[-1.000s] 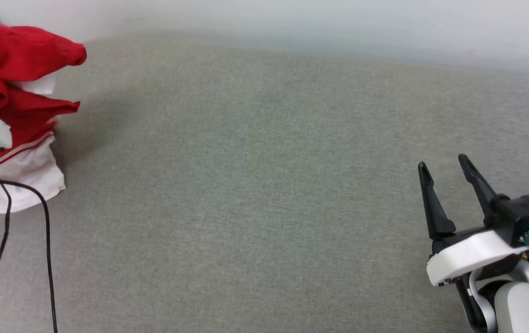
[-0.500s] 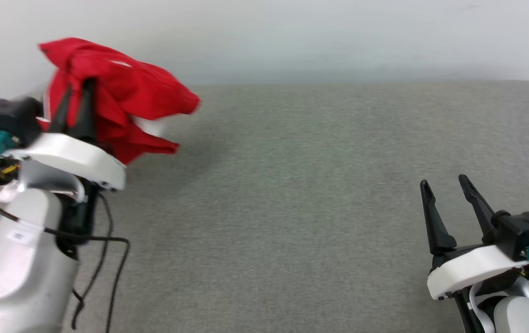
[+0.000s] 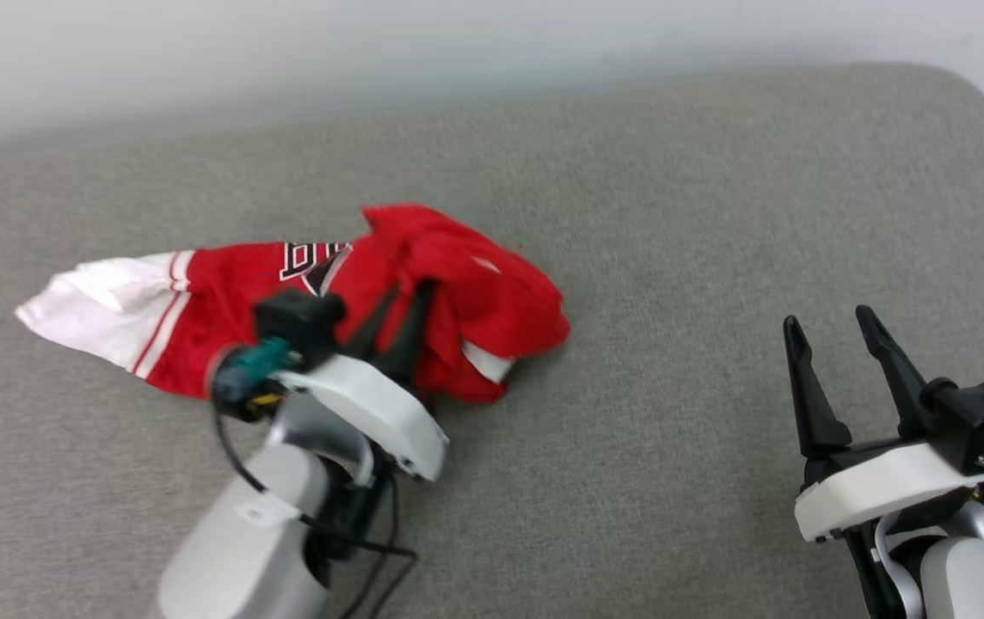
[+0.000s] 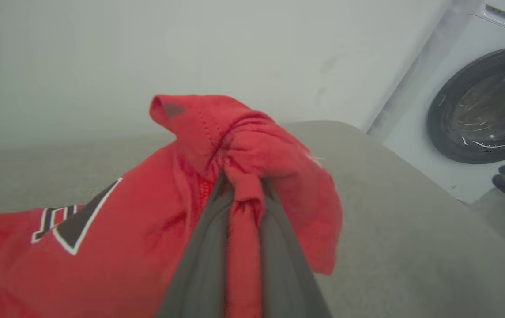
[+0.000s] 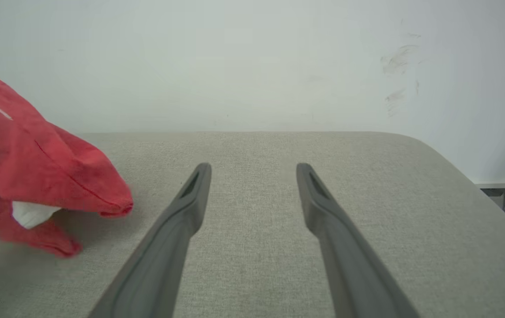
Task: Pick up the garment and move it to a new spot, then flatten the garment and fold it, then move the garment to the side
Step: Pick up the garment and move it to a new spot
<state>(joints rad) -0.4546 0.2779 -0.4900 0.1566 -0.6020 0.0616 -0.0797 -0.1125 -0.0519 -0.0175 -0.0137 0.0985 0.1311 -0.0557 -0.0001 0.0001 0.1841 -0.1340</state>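
Left wrist view has the left claw [image 4: 243, 183] pinching a bunched fold of the garment [image 4: 261, 141] between nearly closed fingers, so I judge the move to a new spot is about done and next comes letting go and spreading the cloth flat. Head view adds the wider lie: the garment crumpled near the middle of the grey bench [image 3: 673, 215], a white sleeve [image 3: 105, 297] trailing to the robot's left, the right claw [image 3: 829, 322] spread wide and empty, well apart; the wrist view instead takes in a washing machine [image 4: 477, 106] past the bench's corner.

Garment [image 3: 217, 292] lettering [image 3: 310, 258] partly among folds
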